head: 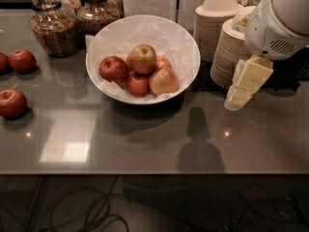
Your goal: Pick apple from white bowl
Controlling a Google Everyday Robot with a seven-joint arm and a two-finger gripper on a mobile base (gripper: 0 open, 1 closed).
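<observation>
Yellow-green apple (142, 58): blushed and streaked with reddish orange; lies topmost on the heap of fruit inside the white bowl (195, 52), slightly left of the bowl's centre.
White bowl: wide, round and smooth; stands on the grey counter (145, 144) at upper centre; lined with crinkled white paper (166, 35).
Other fruit in bowl: 2 dark red apples, 1 at the left (113, 69) and 1 at the front (137, 84), both touching the yellow-green apple; 1 pinkish-peach apple (164, 81) at the front right; 1 reddish apple (164, 63) partly hidden behind it.
Gripper (246, 83): cream-coloured; hangs tilted over the counter to the right of the bowl, apart from the yellow-green apple and just in front of the paper-bowl stacks (231, 52); whether it is spread or pressed together cannot be told.
Arm housing (277, 25): white and rounded; upper right corner, directly above the gripper.
Paper-bowl stacks: 2, beige; at the back right, near the bowl's right rim.
Counter: glossy; carries a dark shadow (198, 146) in front of the bowl.
Loose apples: 3, dark red, on the counter at the left edge (21, 60) (12, 103) (2, 62); the last is cut off by the frame.
Glass jars: 2, with brownish contents, at the back left (53, 28) (99, 11).
Cables (87, 211): dark; on the floor below the counter's front edge.
</observation>
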